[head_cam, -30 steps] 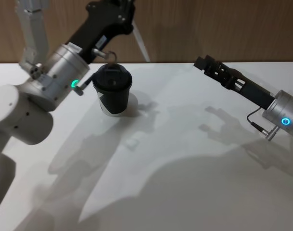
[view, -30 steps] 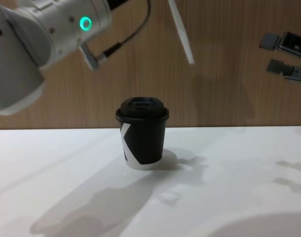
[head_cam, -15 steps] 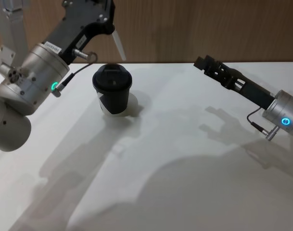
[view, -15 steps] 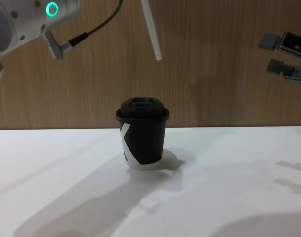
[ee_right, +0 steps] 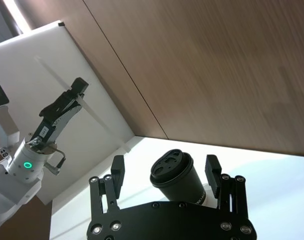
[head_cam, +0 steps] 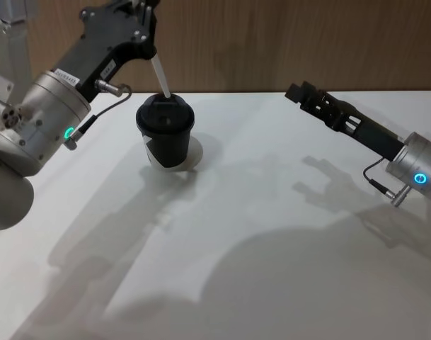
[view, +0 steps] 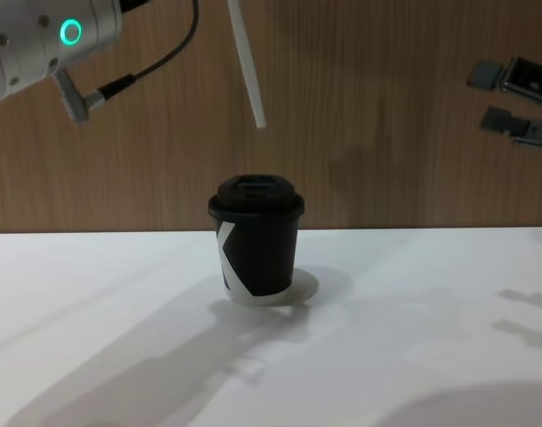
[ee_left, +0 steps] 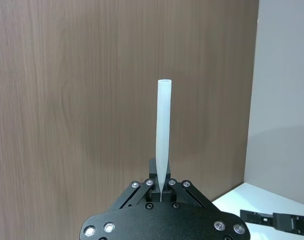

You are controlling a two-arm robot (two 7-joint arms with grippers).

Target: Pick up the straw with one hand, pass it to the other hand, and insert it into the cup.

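Observation:
My left gripper (head_cam: 148, 51) is shut on the middle of the white straw (head_cam: 160, 79), high above the table's far left. The straw (view: 246, 71) hangs tilted. Its lower tip is a short way above the black lid of the cup (view: 257, 240), not touching it. The cup (head_cam: 165, 131) stands upright on the white table. In the left wrist view the straw (ee_left: 163, 130) sticks straight out from the shut left gripper (ee_left: 161, 192). My right gripper (head_cam: 300, 92) hovers open and empty at the far right, well away from the cup (ee_right: 179, 175).
A white table (head_cam: 272, 234) spreads out in front of a wooden wall (view: 386, 133). Shadows of both arms fall across it. The right arm's silver wrist (head_cam: 417, 170) sits low at the right edge.
The left arm has swung the straw leftward and lower, bringing its lower tip from beside the cup to just above the lid. The right arm has not moved.

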